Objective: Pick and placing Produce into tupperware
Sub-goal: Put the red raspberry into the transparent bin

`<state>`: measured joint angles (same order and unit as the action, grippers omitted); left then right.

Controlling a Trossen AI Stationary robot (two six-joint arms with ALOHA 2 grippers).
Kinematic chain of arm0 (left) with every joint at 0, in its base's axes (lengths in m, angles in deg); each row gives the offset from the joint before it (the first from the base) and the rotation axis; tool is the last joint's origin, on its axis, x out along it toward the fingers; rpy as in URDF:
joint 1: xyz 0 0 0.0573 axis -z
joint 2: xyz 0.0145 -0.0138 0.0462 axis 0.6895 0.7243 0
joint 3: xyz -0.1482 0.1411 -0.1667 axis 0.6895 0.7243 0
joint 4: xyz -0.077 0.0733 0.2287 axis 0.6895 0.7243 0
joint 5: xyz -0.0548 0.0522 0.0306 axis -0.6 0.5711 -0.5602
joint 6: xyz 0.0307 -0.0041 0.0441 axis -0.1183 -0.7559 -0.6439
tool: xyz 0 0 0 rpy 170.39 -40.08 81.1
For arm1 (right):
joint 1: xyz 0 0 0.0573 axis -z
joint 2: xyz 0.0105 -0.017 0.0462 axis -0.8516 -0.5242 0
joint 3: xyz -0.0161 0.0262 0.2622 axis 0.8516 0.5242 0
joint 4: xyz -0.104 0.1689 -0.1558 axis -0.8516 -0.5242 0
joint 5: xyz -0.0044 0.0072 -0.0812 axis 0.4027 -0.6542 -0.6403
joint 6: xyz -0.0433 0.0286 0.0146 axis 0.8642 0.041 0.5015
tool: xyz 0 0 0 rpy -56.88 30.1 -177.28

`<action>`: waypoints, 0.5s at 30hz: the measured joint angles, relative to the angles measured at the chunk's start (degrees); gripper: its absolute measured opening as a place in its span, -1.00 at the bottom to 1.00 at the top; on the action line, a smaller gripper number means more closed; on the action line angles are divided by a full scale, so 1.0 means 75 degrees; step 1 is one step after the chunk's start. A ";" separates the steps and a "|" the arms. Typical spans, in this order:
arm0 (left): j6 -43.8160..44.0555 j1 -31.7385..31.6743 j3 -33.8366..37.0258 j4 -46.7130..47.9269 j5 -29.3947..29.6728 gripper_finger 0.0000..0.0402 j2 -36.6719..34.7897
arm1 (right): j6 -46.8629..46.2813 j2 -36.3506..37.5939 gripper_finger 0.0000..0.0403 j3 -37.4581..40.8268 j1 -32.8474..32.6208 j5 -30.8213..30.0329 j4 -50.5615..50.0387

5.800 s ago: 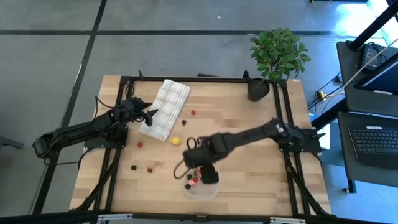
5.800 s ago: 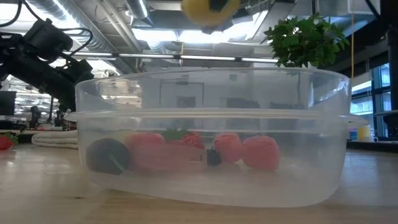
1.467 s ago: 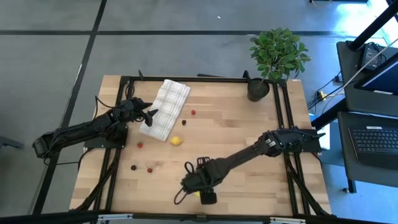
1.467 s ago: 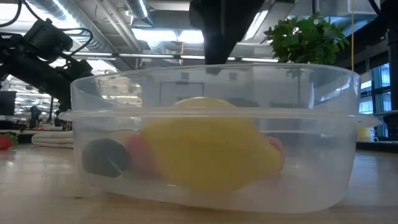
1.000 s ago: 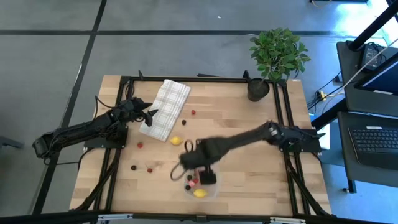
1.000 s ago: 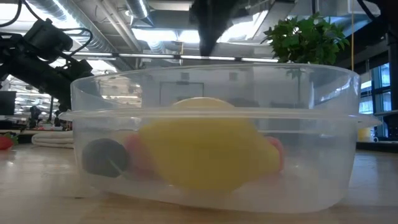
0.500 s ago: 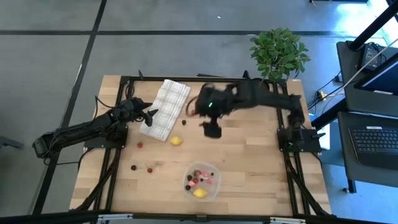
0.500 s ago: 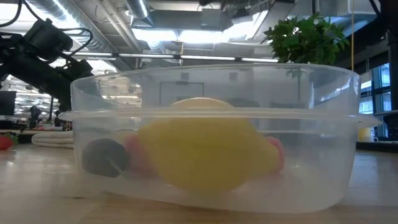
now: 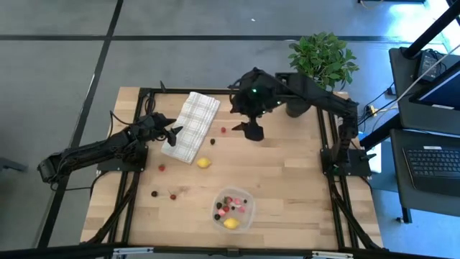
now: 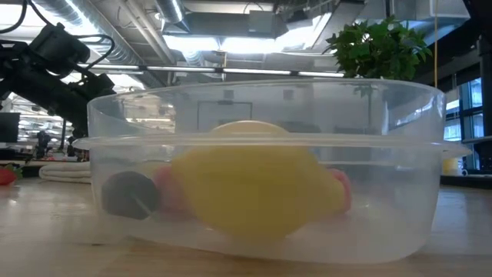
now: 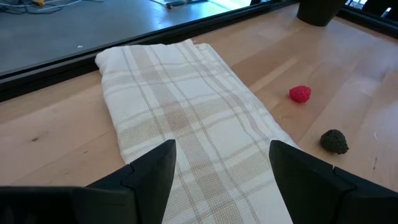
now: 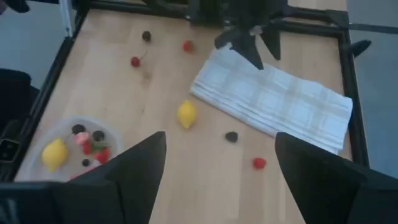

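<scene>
**Right claw swung up from tub to far side**

Right claw (image 9: pixel 253 131), open and empty, hangs near plant (image 9: pixel 321 61), well apart from tub (image 9: pixel 233 210) holding lemon (image 9: pixel 231 224) and berries. Second lemon (image 9: pixel 204 162) lies beside cloth (image 9: pixel 191 126). Left claw (image 9: pixel 173 131), open, waits over cloth.

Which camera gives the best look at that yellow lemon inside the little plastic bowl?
The low view: the lemon fills the clear bowl up close. The high view shows it as a small yellow spot, the right wrist view shows it small and soft, and the left wrist view misses it.
</scene>
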<state>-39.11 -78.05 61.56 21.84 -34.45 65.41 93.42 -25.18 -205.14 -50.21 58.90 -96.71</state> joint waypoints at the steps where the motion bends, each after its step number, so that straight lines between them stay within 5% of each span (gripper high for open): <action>1: 0.0000 0.0000 0.0003 0.0000 0.0000 0.25 0.0000 | 0.0040 0.0000 0.50 0.0124 0.0096 0.0014 0.0103; 9: 0.0000 -0.0003 0.0000 0.0000 0.0000 0.25 0.0000 | 0.0224 -0.0006 0.50 0.2018 0.0941 0.0481 0.1976; 15: -0.0003 0.0000 0.0000 0.0000 0.0000 0.25 0.0000 | -0.0109 -0.0010 0.50 0.4194 0.1491 0.0671 0.5015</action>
<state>-39.13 -78.05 61.56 21.84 -34.45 65.41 92.60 -25.26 -173.68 -39.02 63.93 -59.10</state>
